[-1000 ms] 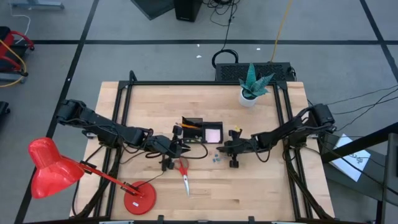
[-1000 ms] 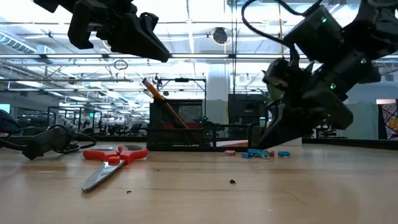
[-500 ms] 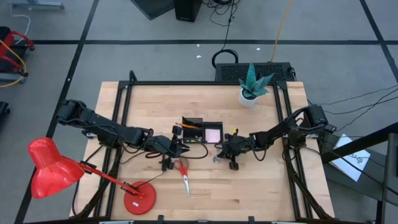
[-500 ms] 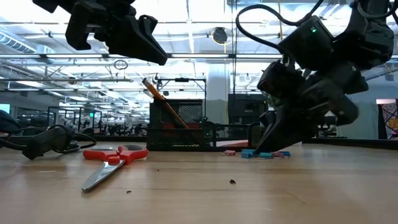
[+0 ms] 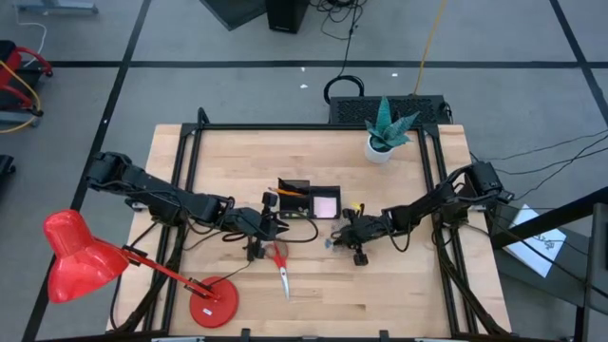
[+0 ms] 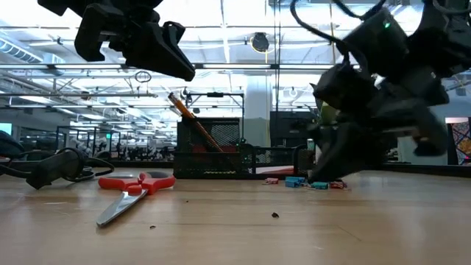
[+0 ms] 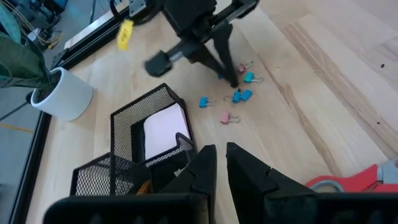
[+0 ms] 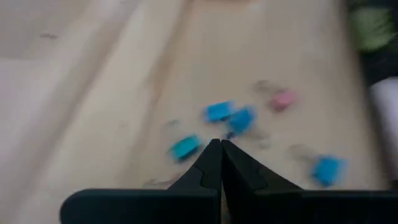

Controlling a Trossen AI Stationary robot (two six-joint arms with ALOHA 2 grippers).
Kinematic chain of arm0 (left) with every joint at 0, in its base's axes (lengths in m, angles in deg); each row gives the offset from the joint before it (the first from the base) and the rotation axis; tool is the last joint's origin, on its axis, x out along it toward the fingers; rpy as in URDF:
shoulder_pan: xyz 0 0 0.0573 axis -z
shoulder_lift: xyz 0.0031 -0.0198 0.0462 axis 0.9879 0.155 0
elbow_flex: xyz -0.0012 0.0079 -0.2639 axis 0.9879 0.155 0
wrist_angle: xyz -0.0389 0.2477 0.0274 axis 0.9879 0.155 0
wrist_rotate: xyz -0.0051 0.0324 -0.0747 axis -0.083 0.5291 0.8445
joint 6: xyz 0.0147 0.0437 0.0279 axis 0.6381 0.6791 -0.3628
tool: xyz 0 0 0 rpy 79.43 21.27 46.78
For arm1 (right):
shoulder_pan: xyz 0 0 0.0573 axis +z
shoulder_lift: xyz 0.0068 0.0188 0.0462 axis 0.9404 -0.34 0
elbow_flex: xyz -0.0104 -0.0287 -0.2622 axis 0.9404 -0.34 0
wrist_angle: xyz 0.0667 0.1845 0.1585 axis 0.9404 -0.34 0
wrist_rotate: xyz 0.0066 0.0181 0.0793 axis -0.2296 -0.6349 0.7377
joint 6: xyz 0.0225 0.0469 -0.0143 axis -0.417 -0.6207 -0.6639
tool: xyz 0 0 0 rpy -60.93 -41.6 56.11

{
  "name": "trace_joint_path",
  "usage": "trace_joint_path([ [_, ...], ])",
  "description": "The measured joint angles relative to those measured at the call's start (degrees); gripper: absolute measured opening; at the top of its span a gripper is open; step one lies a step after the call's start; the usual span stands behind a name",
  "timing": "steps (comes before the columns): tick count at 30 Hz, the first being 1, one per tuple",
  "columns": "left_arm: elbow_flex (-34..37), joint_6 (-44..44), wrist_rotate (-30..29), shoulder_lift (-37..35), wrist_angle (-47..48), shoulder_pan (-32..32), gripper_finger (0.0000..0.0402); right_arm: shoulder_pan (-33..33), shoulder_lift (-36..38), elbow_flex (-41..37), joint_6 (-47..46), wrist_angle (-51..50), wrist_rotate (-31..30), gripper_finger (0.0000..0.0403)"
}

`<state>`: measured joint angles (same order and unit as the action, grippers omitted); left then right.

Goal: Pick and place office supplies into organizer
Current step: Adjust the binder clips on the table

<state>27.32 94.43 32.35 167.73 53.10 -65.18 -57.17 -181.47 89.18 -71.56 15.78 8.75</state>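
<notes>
From overhead I see my left arm stretched low across the tabletop (image 5: 399, 294), its left gripper (image 5: 275, 228) hanging just short of the organizer (image 5: 309, 201), with the red-handled scissors (image 5: 281, 266) lying just to the near side of its jaws. My right arm reaches in from the other side, bent at the elbow, the right gripper (image 5: 334, 239) tipped down at the clips (image 5: 329, 241) that lie scattered just in front of the organizer. At table height the left gripper (image 6: 180, 70) hovers well above the wood, while the scissors (image 6: 132, 193) lie flat below it and an orange pencil (image 6: 193, 121) leans out of the organizer (image 6: 221, 151); the right arm slants steeply down so that its tip meets the clips (image 6: 313, 182). Through the left wrist camera my jaws are a narrow slit apart, holding nothing, with the organizer (image 7: 124, 155) right ahead of them, the pink sticky-note pad (image 7: 163, 130) inside its lower compartment and the clips (image 7: 239, 96) farther beyond. Through the right wrist camera the jaws are pressed together, empty, their tip among the clips (image 8: 239, 118).
</notes>
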Motion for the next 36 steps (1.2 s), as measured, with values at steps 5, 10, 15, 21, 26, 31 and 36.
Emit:
trace_joint_path([
  [5,0.00,0.00,-0.01,0.00,0.47,-0.07,0.0047,0.72,1.54,1.97,4.50,-1.62,-10.95,0.0000],
  [10,0.00,-0.20,0.06,0.00,0.84,-0.07,0.0047,-0.23,1.64,2.71,4.54,-5.35,-12.36,0.0000],
  [15,0.00,-0.87,0.08,0.02,0.85,-0.07,0.0047,-1.75,1.65,2.68,2.22,-9.82,-11.38,0.0000],
  [21,0.00,-0.92,0.13,0.02,0.81,-0.07,0.0047,-2.08,1.70,2.53,1.43,-9.48,-2.94,0.0000],
  [26,0.00,-0.91,0.12,0.02,0.81,-0.07,0.0047,-2.00,1.68,2.49,-1.51,-8.40,6.81,0.0000],
  [31,0.00,-1.01,0.13,0.02,0.81,-0.07,0.0047,-0.51,1.62,2.45,0.58,-6.01,5.85,0.0000],
  [36,0.00,-1.03,0.12,0.02,0.81,-0.07,0.0047,-0.41,1.79,2.45,4.53,0.28,-3.97,0.0000],
])
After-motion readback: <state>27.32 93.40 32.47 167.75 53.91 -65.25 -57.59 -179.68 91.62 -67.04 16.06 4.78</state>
